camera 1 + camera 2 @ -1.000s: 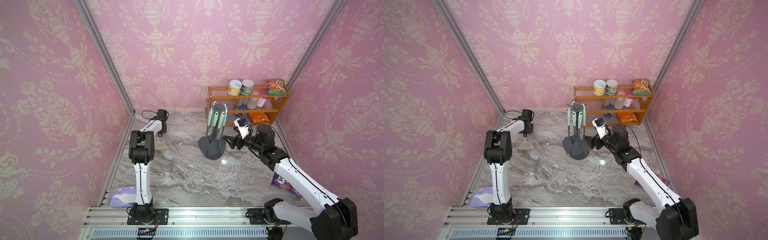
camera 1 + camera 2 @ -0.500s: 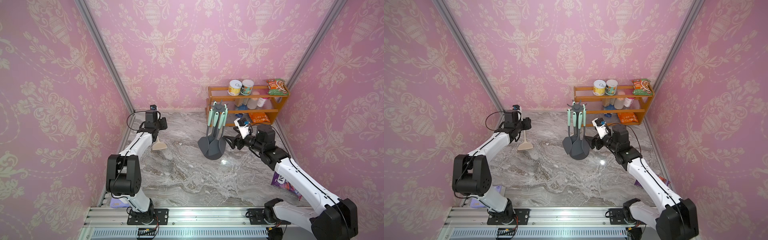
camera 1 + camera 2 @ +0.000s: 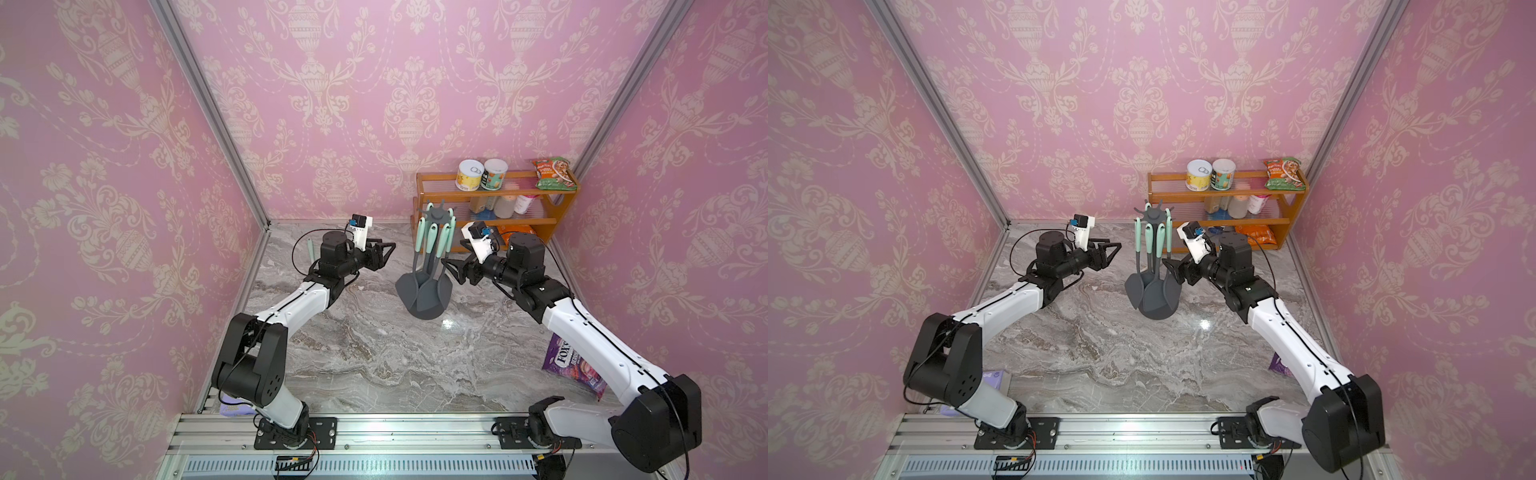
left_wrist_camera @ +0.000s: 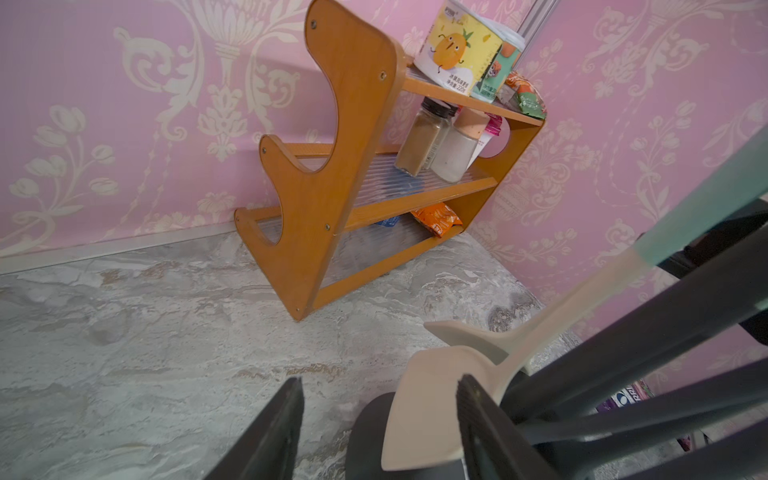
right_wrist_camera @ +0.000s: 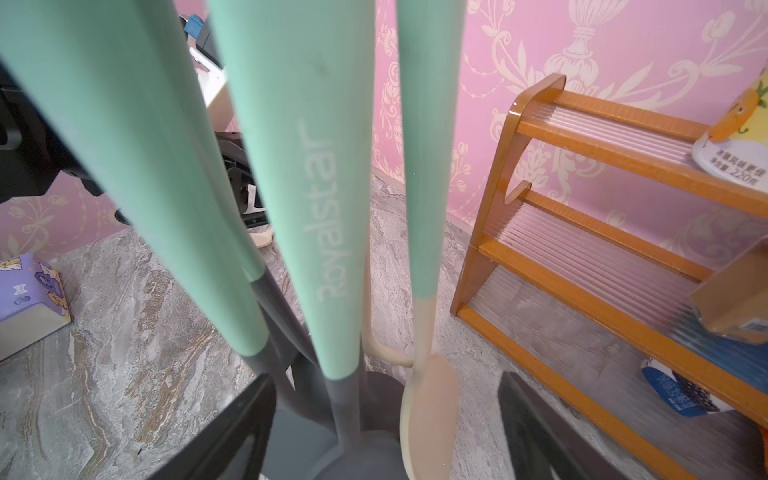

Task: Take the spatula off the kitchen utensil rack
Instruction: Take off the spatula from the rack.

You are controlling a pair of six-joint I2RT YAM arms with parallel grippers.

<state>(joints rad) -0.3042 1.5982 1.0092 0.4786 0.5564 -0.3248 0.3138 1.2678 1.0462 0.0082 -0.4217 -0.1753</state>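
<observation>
Left pincer [image 3: 384,255] swung in — kitchen utensil rack [image 3: 437,215] near, not touching.

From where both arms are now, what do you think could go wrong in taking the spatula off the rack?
1. The mint-handled utensils hang bunched together on the kitchen utensil rack, and the open right gripper is close beside them: it may catch the wrong one, or two.
2. The rack stands tall on a round base; a sideways pull could tip it.
3. The open left gripper faces it from the opposite side, so the arms might clash.
</observation>
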